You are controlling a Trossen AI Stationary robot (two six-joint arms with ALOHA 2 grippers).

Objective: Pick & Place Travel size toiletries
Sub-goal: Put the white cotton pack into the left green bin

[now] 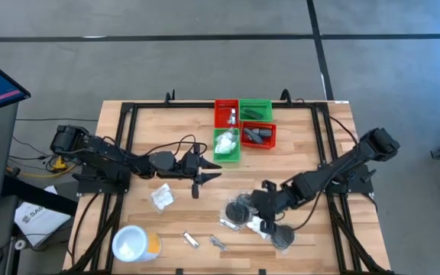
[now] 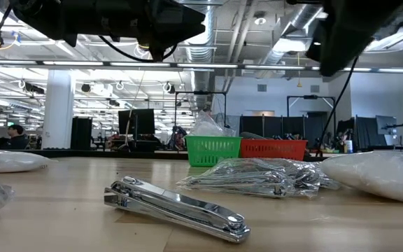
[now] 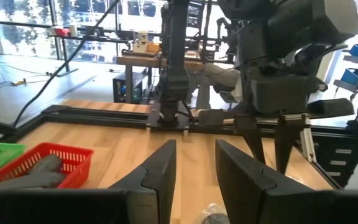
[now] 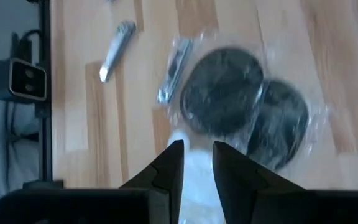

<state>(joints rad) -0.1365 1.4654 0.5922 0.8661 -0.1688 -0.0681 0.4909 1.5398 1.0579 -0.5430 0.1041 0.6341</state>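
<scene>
Directly beneath the right gripper (image 4: pixel 196 163), whose fingers stand slightly apart holding nothing, lie two wrapped black discs (image 4: pixel 225 92) beside a white packet (image 4: pixel 194 162).

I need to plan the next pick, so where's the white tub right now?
In the high view the white tub stands at the table's front left corner, below the left arm, with a white packet beyond it and a silver nail clipper to its right.

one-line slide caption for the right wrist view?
Right gripper, fingers slightly apart and empty, above two black discs in clear wrap on the wooden table.
</scene>
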